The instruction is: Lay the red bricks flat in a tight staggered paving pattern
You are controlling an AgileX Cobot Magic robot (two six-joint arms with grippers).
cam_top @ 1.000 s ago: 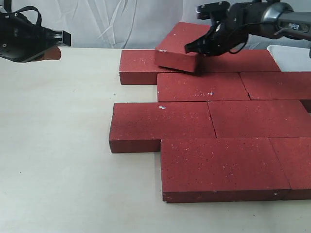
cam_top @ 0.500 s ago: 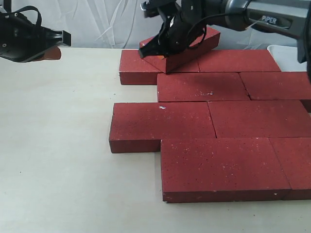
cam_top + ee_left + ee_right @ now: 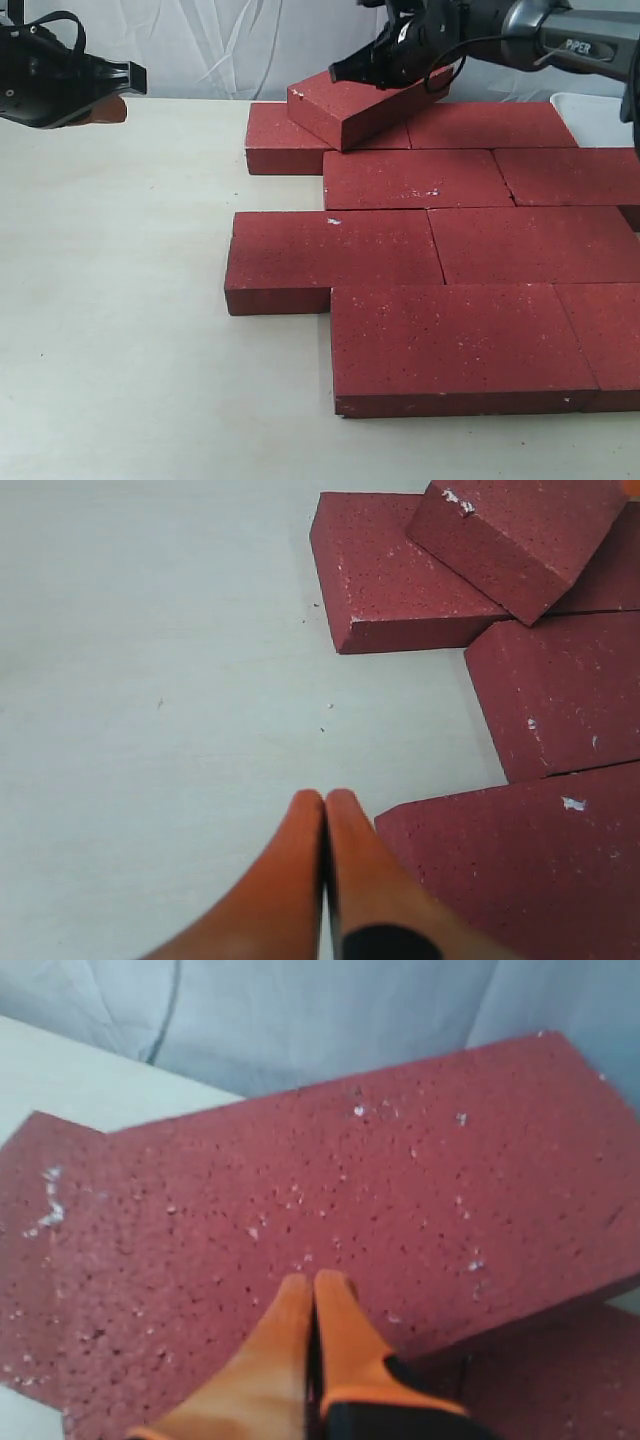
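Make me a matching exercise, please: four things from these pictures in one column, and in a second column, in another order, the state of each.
Things:
1. tilted brick
2. front brick
3. left gripper
4. right gripper

States:
A. shut, over the table
B. flat, nearest the exterior camera
C. shut, at a brick's top face
D. one end raised, leaning on the back row

Pairs: 1-D, 2-B, 3-A, 4-C

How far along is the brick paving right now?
Done: four staggered rows of dark red rectangular paving bricks lie flat and tight on the table. In hand: one more red brick leans tilted on the back row's left brick, with the shut right gripper over its top. The left gripper, shut, hangs aside. Left: laying that tilted brick flat into the pattern.
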